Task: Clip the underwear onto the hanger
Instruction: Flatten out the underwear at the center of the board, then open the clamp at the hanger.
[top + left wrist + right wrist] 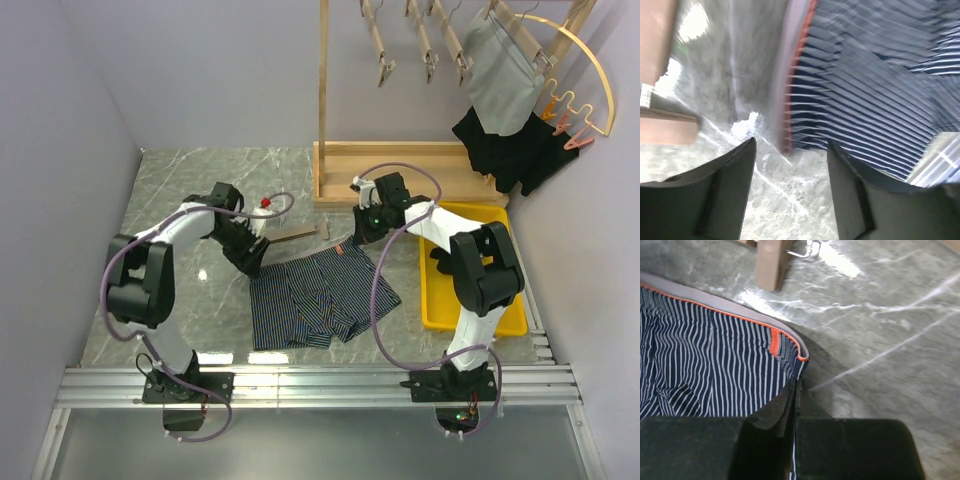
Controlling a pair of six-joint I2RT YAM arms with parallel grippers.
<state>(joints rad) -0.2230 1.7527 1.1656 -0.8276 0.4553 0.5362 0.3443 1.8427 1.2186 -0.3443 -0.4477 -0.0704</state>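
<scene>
Left hand [791, 145]: open, fingers well apart, holding nothing. It hovers low over the waistband end at the 10 o'clock corner of the underwear [320, 295].
Right hand [796, 390]: closed tight. In its wrist view the striped side edge runs into the closed fingers just below the waistband corner, so I judge it has a pinch of fabric at the 2 o'clock corner.
Underwear position: spread on the marble surface [180, 180] between the two arms, with the grey and orange waistband toward 12 o'clock and the legs toward 6 o'clock. The right corner looks slightly raised toward the hand.
Hanger [295, 236]: a wooden bar lying on the surface just beyond the waistband at 12 o'clock, between the two hands. I cannot make out its clips from here.
Rack [322, 100]: stands at 1 o'clock and carries other clip hangers, with grey shorts [500, 70] already hung.
Done so far: the garment is laid out with its waistband near the hanger, and I appear to have one corner gripped.
Left to do: no part of the waistband is in a clip. I need to secure the left corner, bring the band to the hanger, and fasten both ends.
Progress: early, by my reading.
</scene>
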